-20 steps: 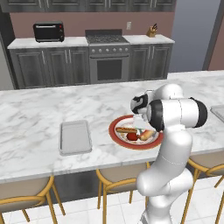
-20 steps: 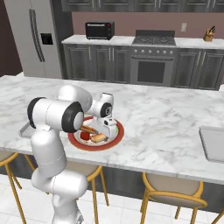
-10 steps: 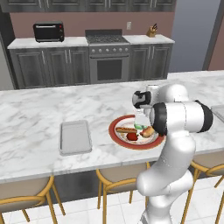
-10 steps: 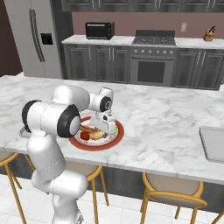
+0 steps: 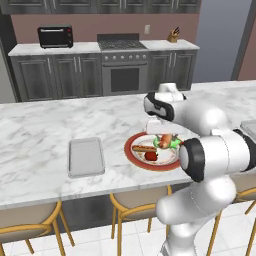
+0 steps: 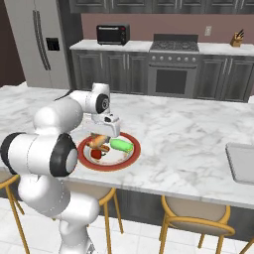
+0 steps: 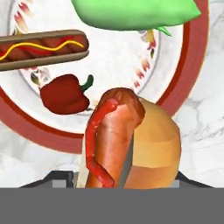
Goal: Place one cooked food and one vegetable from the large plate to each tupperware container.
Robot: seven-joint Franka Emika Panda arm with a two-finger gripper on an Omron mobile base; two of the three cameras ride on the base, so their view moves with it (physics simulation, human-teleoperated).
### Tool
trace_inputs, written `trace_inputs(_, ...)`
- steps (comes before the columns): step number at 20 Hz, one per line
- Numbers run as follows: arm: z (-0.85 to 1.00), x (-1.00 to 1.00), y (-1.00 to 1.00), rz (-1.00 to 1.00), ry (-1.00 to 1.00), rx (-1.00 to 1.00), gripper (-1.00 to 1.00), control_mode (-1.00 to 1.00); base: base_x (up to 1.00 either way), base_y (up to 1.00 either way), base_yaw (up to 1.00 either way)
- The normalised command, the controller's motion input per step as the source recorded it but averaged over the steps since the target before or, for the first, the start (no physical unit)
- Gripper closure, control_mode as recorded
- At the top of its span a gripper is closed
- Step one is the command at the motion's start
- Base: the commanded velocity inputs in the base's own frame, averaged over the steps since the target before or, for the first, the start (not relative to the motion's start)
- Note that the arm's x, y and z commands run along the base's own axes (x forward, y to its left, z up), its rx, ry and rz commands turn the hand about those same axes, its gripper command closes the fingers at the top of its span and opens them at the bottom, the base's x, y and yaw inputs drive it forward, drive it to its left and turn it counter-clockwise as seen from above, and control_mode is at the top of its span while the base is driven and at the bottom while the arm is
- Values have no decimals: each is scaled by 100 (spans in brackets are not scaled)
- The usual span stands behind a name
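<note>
The large plate (image 5: 135, 156) (image 6: 124, 161) (image 7: 26, 118), red-rimmed, lies on the island in front of me. My gripper (image 5: 161, 131) (image 6: 106, 131) hangs over its near side, shut on a hot dog (image 7: 118, 140) (image 5: 164, 139) that sits close between the jaws; the fingertips are hidden behind it. A second hot dog (image 7: 41, 48) (image 5: 144, 148), a red pepper (image 7: 65, 94) (image 5: 151, 157) and a green vegetable (image 7: 135, 13) (image 6: 121, 145) rest on the plate. One tupperware container (image 5: 86, 156) lies left of the plate and another (image 6: 243, 163) far to its right.
Wooden stools (image 5: 135, 205) stand under the island's near edge. Across the aisle, a back counter holds a toaster oven (image 5: 55, 36), a stove (image 5: 122, 45) and a knife block (image 5: 173, 35). A fridge (image 6: 37, 44) stands at the far left.
The jaws have narrowed onto the hot dog from the plate's near right side. The hand has risen higher over the plate. The other food has not moved.
</note>
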Motion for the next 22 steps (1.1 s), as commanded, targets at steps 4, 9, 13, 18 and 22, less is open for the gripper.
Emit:
trace_inputs(4,29,-2,100,46,-12,13,100,-100,0,0,0)
trace_inputs(9,18,0,100,31,0,14,100,-100,0,0,0)
trace_inputs(13,0,3,100,18,0,1,100,-100,0,0,0)
trace_inputs(18,0,16,100,18,1,0,100,-100,0,0,0)
trace_inputs(22,-4,30,97,15,1,4,100,-100,0,0,0)
